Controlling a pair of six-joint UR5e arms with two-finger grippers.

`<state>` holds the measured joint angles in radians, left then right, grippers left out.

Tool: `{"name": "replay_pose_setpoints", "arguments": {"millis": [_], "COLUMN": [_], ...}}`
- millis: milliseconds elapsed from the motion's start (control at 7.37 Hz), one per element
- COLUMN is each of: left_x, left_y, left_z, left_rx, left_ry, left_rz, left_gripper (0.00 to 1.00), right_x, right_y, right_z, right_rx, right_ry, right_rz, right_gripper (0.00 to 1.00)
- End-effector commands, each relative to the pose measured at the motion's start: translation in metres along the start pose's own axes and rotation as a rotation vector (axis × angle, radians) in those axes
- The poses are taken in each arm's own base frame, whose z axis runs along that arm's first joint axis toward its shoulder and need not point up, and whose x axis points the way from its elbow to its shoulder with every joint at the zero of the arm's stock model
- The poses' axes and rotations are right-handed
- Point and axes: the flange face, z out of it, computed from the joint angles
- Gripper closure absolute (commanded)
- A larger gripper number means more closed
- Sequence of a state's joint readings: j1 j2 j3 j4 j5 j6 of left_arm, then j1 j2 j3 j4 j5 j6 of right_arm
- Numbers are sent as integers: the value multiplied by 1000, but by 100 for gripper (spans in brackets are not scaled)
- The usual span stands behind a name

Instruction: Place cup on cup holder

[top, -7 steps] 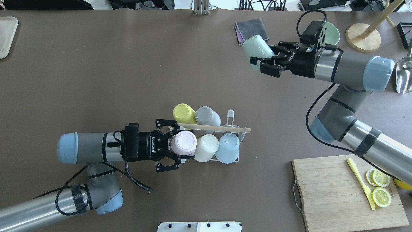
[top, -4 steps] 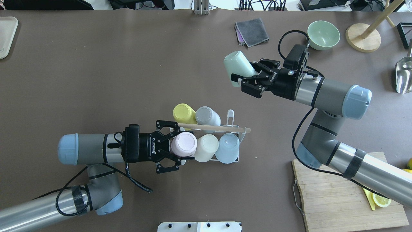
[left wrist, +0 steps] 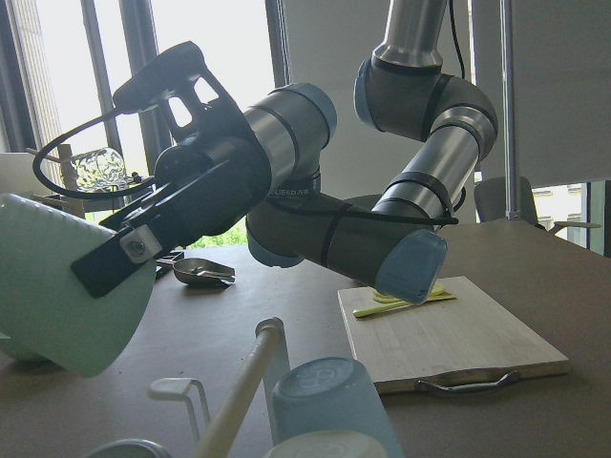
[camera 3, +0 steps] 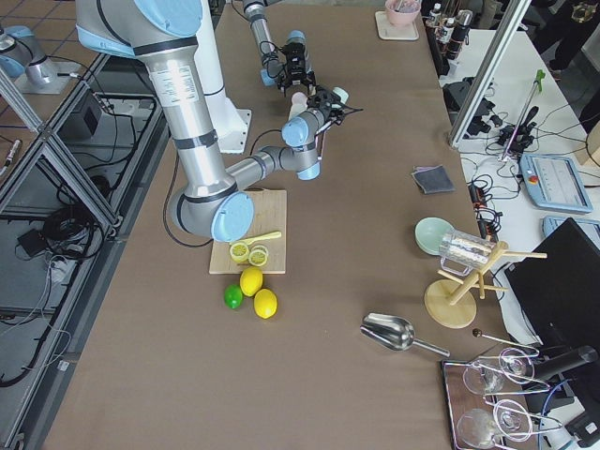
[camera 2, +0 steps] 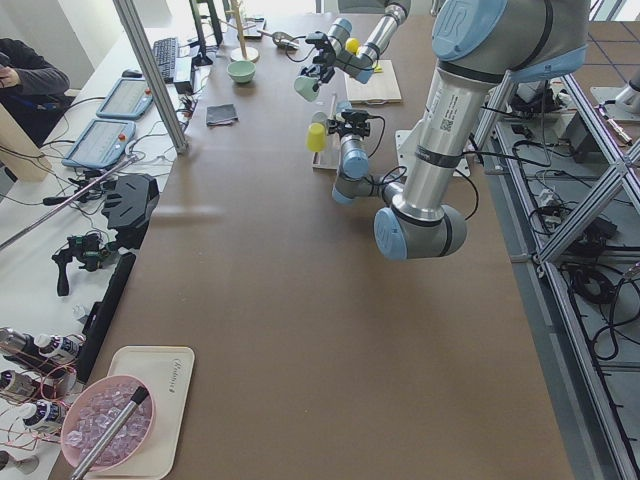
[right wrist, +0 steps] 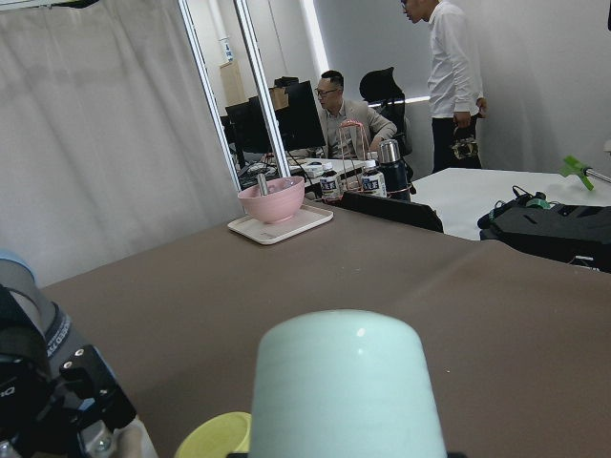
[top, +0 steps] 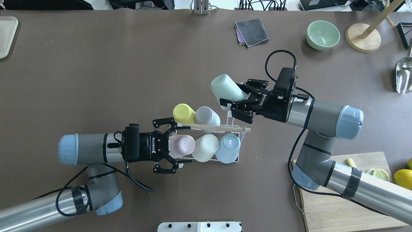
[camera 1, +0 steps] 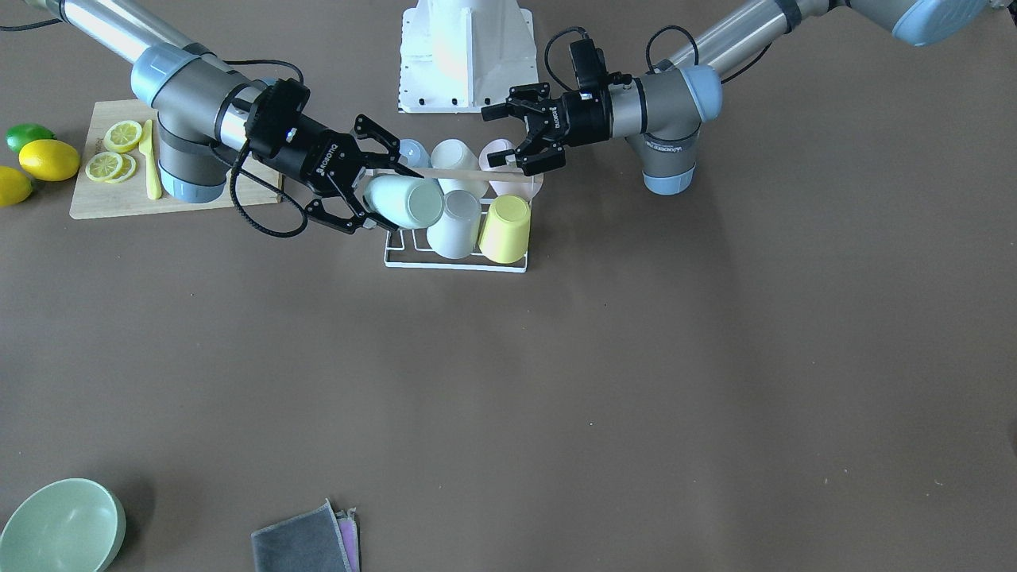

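Observation:
The cup holder, a white wire rack (top: 239,145) with a wooden rod (top: 212,128), stands mid-table and carries yellow (top: 182,112), grey (top: 207,116), pink (top: 182,145), cream (top: 205,147) and blue (top: 228,147) cups. My right gripper (top: 232,100) is shut on a mint green cup (top: 226,91), held tilted just beyond the rack's far right corner. The mint cup also shows in the front view (camera 1: 407,201) and the left wrist view (left wrist: 67,296). My left gripper (top: 184,145) is open, its fingers spread on either side of the pink cup.
A green bowl (top: 323,34), a grey cloth (top: 252,31) and a wooden stand base (top: 363,38) lie at the far side. A metal scoop (top: 404,75) is at the right edge. A cutting board (top: 322,216) with lemon slices sits at the near right.
My right arm has carried the mint cup from the far right, left and nearer, to the rack's far corner. My left gripper has opened wider around the pink cup, which sits in the rack.

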<state>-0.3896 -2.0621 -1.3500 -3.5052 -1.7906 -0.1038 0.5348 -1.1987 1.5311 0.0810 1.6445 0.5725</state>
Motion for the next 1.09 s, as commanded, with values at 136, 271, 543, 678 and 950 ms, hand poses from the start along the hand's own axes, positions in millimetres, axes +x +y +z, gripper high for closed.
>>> {"name": "replay_pose_setpoints", "arguments": {"millis": [136,271,543,678,950], "left_x": [0,0,-6,-15,-37], "left_y": [0,-6,-27,-41,-58], "left_z": [0,-1,-5,-4,-12], "left_rx": [1,10,3,-52,-216], "left_ry": [0,-1,-9,-30,-89], "left_rz": [-2,0,-28,-32,-49], "left_gripper": [1,1,1,1,1], "right_x": [-13,-13,-13,-13,-11], "right_y": [17,18,19,20,23], "right_z": [1,1,0,-1,-4], "right_rx": [-1,0,-2,-4,-11], "right_ry": [21,25,24,25,28], "right_rz": [-118,-118,-117,-117,-115], "right_gripper": [63,62,60,58,55]}}
